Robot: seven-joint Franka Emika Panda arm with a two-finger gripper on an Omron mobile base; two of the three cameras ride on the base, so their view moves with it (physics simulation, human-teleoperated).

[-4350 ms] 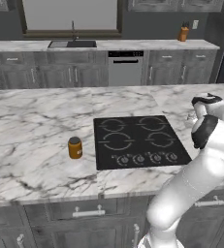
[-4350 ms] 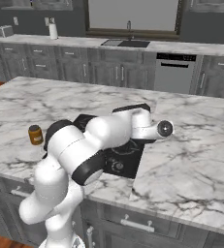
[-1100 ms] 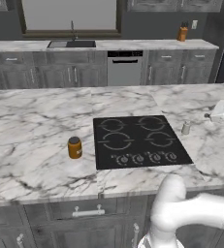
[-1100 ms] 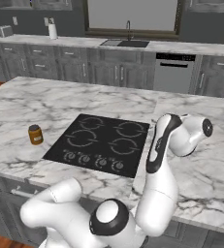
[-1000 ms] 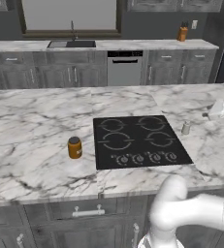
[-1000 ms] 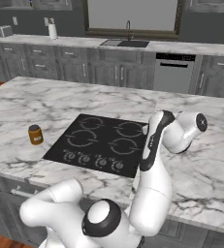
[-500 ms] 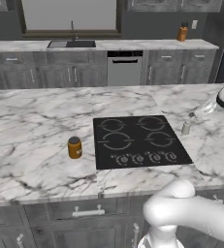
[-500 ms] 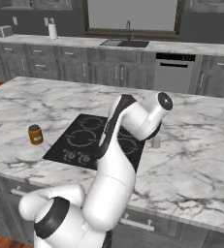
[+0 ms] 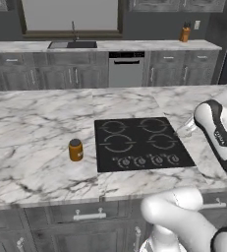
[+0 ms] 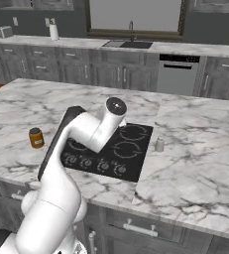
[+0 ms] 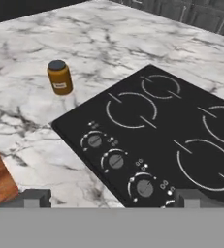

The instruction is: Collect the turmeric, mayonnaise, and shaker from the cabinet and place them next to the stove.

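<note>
My claw (image 11: 108, 196) is spread wide, holding nothing. The turmeric (image 11: 60, 77), upper left of the hand view, looks light, rigid and slick; I'd pinch its body below the lid.

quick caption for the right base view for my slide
Turmeric jar left of the stove, shaker right of it, on the marble island; arm over the cooktop.

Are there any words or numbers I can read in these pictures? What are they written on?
Nothing can be read.
Turmeric: a pale label with dark marks, too blurred to read.
Stove: tiny marks beside the knobs, too small to read.
Robot arm: small pale lettering on its black strip, too blurred to read.
</note>
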